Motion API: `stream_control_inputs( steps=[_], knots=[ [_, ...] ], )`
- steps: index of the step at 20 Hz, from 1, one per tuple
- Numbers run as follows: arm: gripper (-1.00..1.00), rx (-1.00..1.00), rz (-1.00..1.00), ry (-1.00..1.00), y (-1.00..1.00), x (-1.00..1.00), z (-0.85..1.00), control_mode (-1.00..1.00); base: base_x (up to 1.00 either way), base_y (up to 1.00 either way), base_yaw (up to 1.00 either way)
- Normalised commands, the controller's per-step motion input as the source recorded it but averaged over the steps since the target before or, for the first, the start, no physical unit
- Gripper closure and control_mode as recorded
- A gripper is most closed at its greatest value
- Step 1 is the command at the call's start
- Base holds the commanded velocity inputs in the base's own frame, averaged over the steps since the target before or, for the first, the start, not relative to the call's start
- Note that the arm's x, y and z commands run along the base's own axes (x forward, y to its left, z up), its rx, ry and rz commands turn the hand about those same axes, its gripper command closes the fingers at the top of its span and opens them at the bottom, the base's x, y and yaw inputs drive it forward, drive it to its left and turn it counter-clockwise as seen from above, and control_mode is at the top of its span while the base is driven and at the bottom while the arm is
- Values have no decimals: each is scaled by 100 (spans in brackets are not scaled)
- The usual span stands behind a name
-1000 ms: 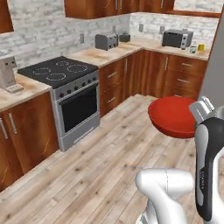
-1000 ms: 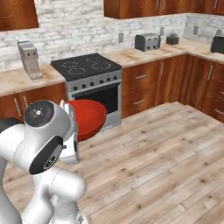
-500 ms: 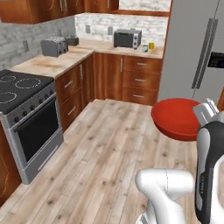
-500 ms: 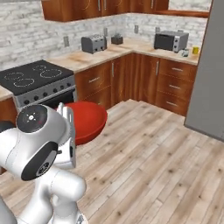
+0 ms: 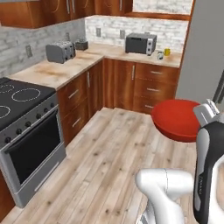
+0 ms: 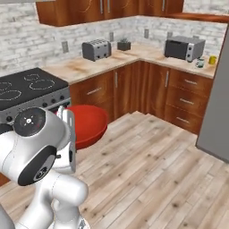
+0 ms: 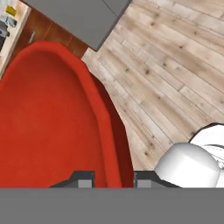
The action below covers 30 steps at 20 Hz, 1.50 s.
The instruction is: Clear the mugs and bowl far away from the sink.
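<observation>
The fingers [image 7: 113, 178] are closed on the rim of the bowl [image 7: 52, 118]: in the hand view one dark tip sits inside the red wall and the other outside it, with the rim pinched between them. The bowl hangs off the gripper, carried in the air over the wooden floor [image 5: 109, 153], touching no counter.

From the fingers, the bowl spreads away along the line of the hand, so its whole body lies ahead of the grip and not under it. In the left base view the bowl [image 5: 177, 119] floats just beside the top of the arm, its open side tipped somewhat toward the arm; in the right base view the bowl [image 6: 88, 125] shows just past the arm's white housing.

The relation that matters next, I judge, is bowl to counter [image 5: 57, 70]. The corner run lies well ahead, and its far stretch carries a microwave [image 5: 140, 43] with two small mugs [image 5: 163, 54] beside it (one yellow, one paler, too small to read further). A toaster [image 5: 60, 51] sits on the nearer stretch, beyond the stovetop [image 5: 17, 98]. Bare wood shows between them, which looks like room to set the bowl down.

The bowl is glossy, plain red, round, shallow and wide. Held by one edge, it probably wants a level, slow descent.
</observation>
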Motion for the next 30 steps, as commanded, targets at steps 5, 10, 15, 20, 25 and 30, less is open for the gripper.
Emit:
stream_control_inputs(
  steps=[5,10,15,20,25,30],
  knots=[
    [100,0,0,0,0,0,0,100,100,-41,37],
    [100,0,0,0,0,0,0,100,100,-55,41],
    [100,0,0,0,0,0,0,100,100,-62,43],
    [100,0,0,0,0,0,0,100,100,-64,42],
    [100,0,0,0,0,0,0,100,100,-59,41],
    [100,0,0,0,0,0,0,100,100,-22,29]
  ],
)
